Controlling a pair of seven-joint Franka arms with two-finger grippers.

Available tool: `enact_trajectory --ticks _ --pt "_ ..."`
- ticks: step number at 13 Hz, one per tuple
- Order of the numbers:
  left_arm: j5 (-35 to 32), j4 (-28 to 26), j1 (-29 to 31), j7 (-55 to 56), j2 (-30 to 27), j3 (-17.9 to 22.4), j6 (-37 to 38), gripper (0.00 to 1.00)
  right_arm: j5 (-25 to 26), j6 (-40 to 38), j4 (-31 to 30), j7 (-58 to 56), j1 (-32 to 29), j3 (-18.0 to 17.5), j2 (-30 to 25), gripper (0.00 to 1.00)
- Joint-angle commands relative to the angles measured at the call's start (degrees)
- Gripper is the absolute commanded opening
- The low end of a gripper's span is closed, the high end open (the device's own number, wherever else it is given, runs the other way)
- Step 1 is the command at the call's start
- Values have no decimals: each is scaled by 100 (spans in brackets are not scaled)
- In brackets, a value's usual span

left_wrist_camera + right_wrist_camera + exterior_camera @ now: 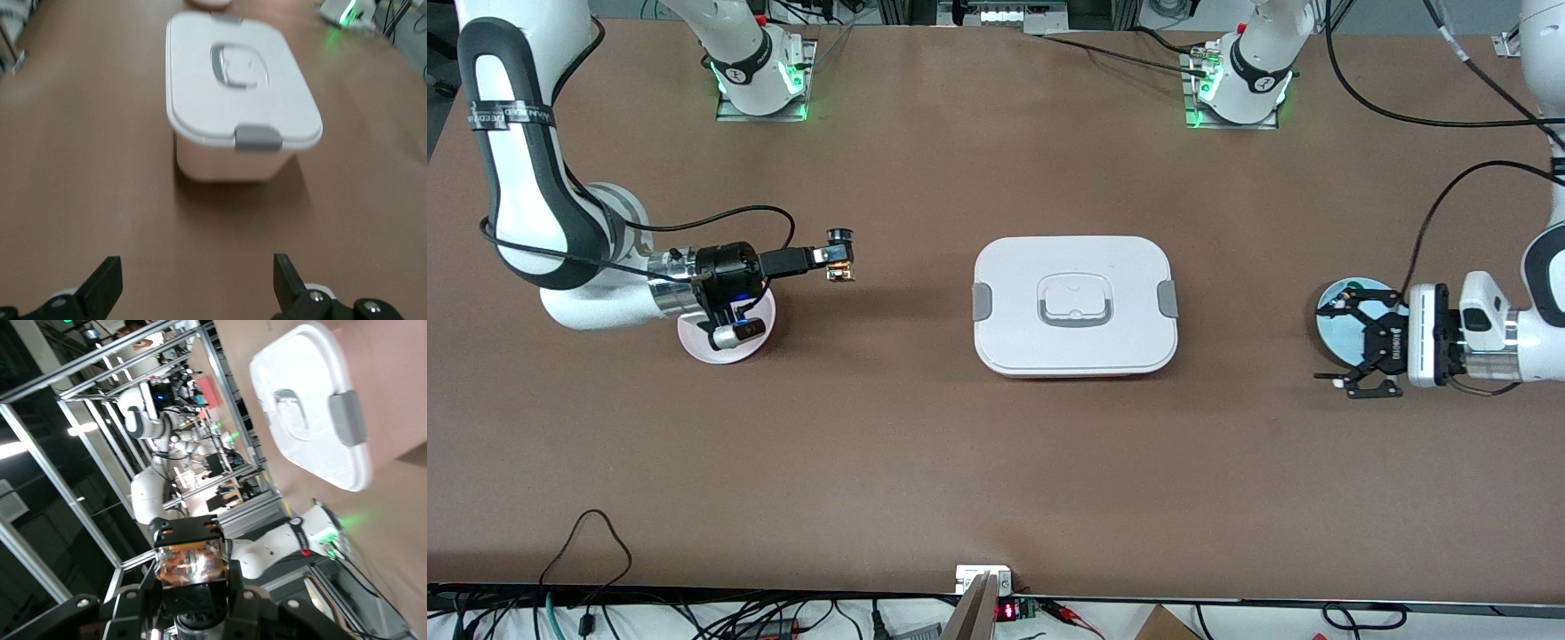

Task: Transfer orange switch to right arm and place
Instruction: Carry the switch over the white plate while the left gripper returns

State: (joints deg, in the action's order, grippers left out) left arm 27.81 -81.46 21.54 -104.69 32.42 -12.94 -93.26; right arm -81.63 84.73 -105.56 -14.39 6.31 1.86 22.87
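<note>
At the left-middle of the front frame, the orange switch (839,263) sits clamped in my right gripper (838,260), held up over bare table beside the pink plate (725,353), so I judge the handover done and only the placing left. In the right wrist view the switch (189,562) shows a glossy amber face under a black cap. The white lidded box (1075,305) sits mid-frame. At the right edge my left gripper (1352,342) is moving, fingers spread and empty, over the blue plate (1336,322).
</note>
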Motion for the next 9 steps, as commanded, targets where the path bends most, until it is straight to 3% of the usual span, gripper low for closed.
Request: enact_trajectory --ticks 1,5,7,9 --pt "-1055 507 105 720 -96 -51 97 100 506 -70 -26 -274 -138 -19 -90 36" --pt "-1882 869 237 1317 -332 -42 106 100 1367 -70 -26 -626 -253 -19 -98 36" --pt "-2593 1114 228 1827 -516 -77 97 100 2121 -27 -17 -1055 -244 -19 -107 36" --pt "-2850 1132 211 2258 -754 -112 97 100 2554 -9 -26 -1503 -253 -19 -107 33"
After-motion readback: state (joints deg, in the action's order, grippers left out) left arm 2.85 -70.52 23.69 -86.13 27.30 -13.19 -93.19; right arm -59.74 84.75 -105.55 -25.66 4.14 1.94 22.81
